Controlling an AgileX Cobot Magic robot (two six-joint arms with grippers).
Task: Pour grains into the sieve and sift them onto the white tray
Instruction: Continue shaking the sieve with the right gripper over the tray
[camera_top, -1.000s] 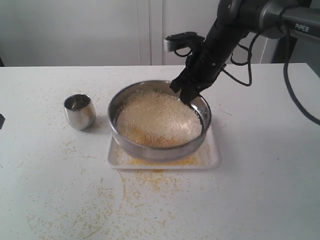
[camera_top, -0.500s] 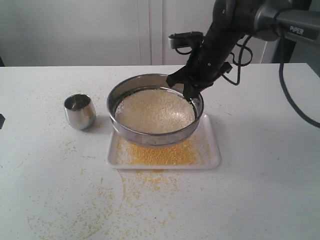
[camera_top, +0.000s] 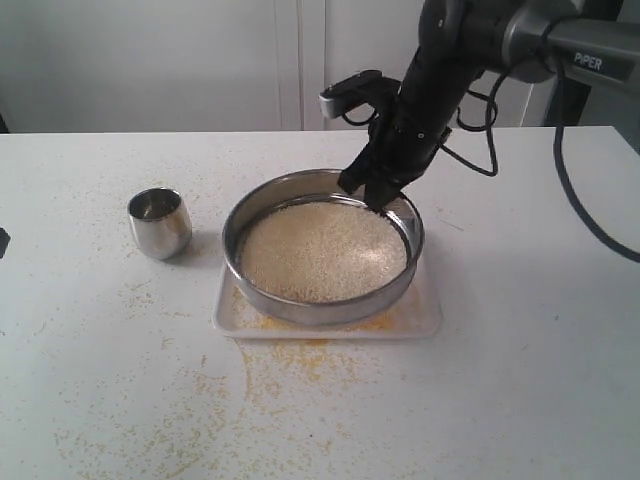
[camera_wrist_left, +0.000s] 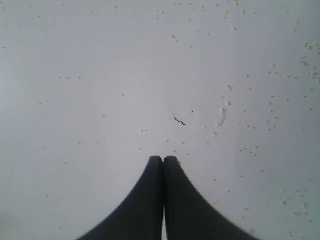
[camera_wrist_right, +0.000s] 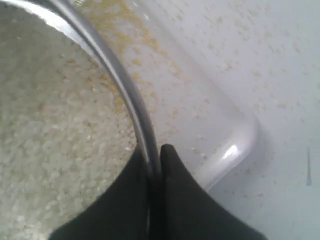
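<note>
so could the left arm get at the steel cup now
Probably yes: the steel cup stands alone on the left of the table, apart from the sieve, and the left tool is shut on nothing.

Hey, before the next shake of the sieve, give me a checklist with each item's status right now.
1. Right gripper clamped on the sieve rim: ok.
2. Sieve above the white tray: ok.
3. Grains lying below the rim: ok.
4. Steel cup upright, apart from the sieve: ok.
5. Left gripper shut, holding nothing, over the table: ok.
6. Table free of spill: not ok, yellow specks scattered in front of the tray.
</note>
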